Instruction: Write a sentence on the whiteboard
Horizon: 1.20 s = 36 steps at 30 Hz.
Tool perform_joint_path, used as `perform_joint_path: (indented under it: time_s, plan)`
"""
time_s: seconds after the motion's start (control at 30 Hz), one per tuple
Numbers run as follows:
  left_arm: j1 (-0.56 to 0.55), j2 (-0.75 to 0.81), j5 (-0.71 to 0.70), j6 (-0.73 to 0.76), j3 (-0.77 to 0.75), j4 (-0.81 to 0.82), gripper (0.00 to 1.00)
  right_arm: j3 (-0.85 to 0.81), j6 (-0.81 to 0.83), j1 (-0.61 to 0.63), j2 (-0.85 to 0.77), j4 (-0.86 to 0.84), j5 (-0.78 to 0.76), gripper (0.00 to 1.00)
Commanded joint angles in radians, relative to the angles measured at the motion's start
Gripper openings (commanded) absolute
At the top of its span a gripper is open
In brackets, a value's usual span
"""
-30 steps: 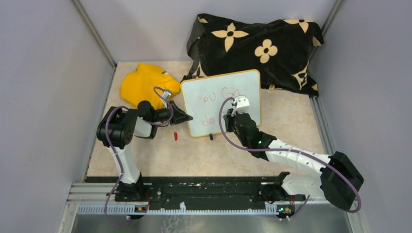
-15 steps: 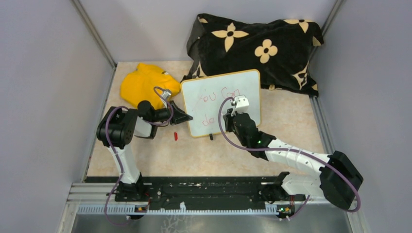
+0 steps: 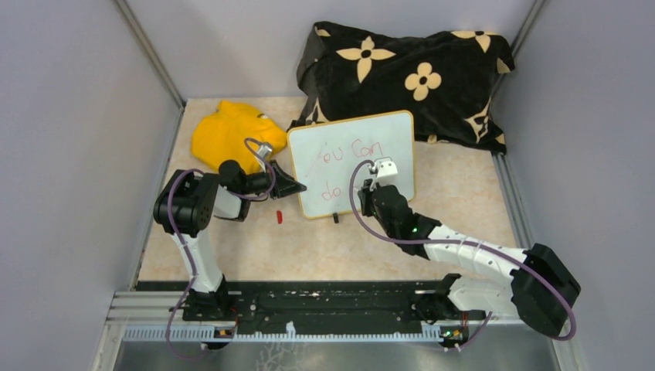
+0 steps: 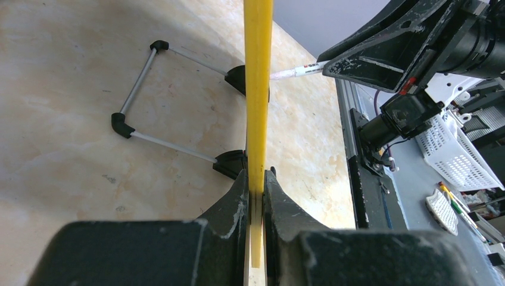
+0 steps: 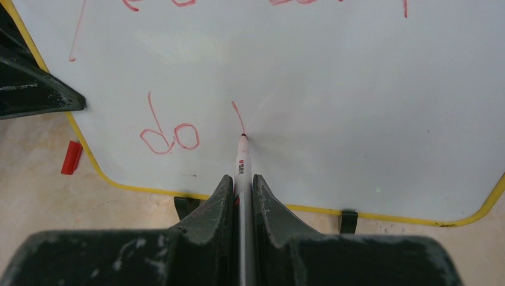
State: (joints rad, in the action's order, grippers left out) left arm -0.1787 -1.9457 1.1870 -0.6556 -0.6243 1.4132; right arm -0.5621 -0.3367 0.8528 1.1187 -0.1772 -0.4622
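Note:
The whiteboard point(image 3: 386, 139) stands tilted on black clip feet in the middle of the table. My left gripper point(image 3: 297, 185) is shut on its yellow left rim point(image 4: 258, 89), and the jaws point(image 4: 257, 179) pinch the rim edge-on. My right gripper point(image 5: 242, 182) is shut on a white marker point(image 5: 242, 164) whose red tip touches the board. The sentence point(image 3: 344, 152) is in red: an upper line, and "do" point(image 5: 170, 134) below it. A short slanted stroke point(image 5: 238, 116) ends at the tip. In the top view my right gripper point(image 3: 376, 189) hovers over the board's lower middle.
A red marker cap point(image 3: 279, 217) lies on the table by the board's lower left corner. A yellow cloth point(image 3: 232, 133) sits at the back left. A black flowered blanket point(image 3: 405, 73) lies behind the board. The board's wire stand point(image 4: 137, 101) rests on the table behind it.
My right gripper has shifted slightly toward the near edge with the marker on the board. My left gripper and the whiteboard have not moved.

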Motion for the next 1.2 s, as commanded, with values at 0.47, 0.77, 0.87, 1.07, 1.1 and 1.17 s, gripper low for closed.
perform_joint_path:
  time_s: [0.47,0.77,0.87,1.07,1.1,1.17]
  plan:
    - [-0.016,0.005,0.019,0.021,-0.006,-0.038,0.0,0.03,-0.029,0.014,-0.043,0.021,0.003,0.0]
    - [-0.016,0.004,0.019,0.022,-0.004,-0.038,0.0,0.031,-0.032,0.013,-0.062,0.038,-0.045,0.0]
    - [-0.016,0.004,0.02,0.021,-0.004,-0.037,0.0,0.027,-0.029,0.012,-0.075,0.045,-0.066,0.0]
    - [-0.018,0.007,0.019,0.022,-0.004,-0.037,0.0,0.032,-0.015,0.014,-0.107,0.015,-0.013,0.0]
    - [-0.018,0.006,0.019,0.022,-0.004,-0.037,0.0,0.037,-0.013,0.014,-0.116,0.002,0.003,0.0]
    - [-0.018,0.007,0.019,0.023,-0.005,-0.037,0.0,0.044,-0.009,0.014,-0.132,-0.023,0.034,0.0]
